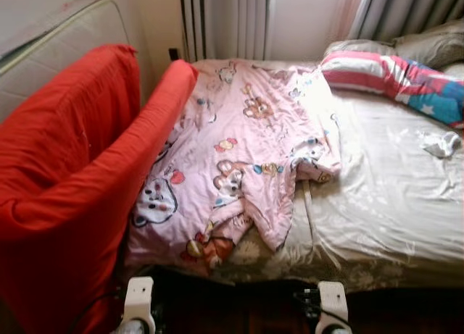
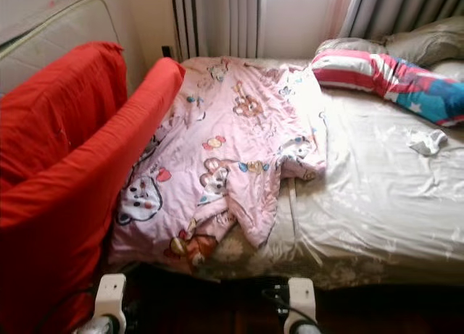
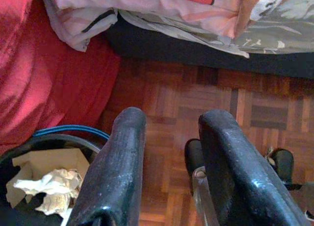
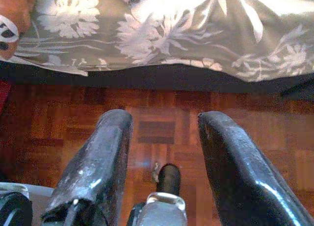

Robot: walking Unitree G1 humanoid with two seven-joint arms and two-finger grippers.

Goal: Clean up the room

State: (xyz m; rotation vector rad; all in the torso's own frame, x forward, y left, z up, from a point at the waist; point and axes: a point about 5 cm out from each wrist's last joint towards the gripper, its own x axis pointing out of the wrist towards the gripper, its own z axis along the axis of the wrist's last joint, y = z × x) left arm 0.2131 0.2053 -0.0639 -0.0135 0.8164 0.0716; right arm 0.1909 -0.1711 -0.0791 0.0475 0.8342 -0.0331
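One pink cartoon-print quilt (image 1: 239,153) lay rumpled across the bed (image 1: 391,203), its left edge against one red sofa (image 1: 65,196). One striped pillow (image 1: 391,77) and one small white crumpled cloth (image 1: 442,143) sat on the sheet. The left gripper (image 3: 169,138) and right gripper (image 4: 164,133) hung over the parquet floor (image 4: 162,103), jaws apart and empty. One bin (image 3: 49,187) held crumpled paper.

Glossy satin sheet (image 1: 391,196), wooden parquet floor (image 4: 162,113)

This is a bedroom in a home. A bed (image 1: 391,203) with a beige sheet carries a pink cartoon blanket (image 1: 232,160) and a striped pillow (image 1: 391,77). Curtains (image 1: 406,11) hang behind it, and the floor (image 4: 162,123) is wooden parquet.
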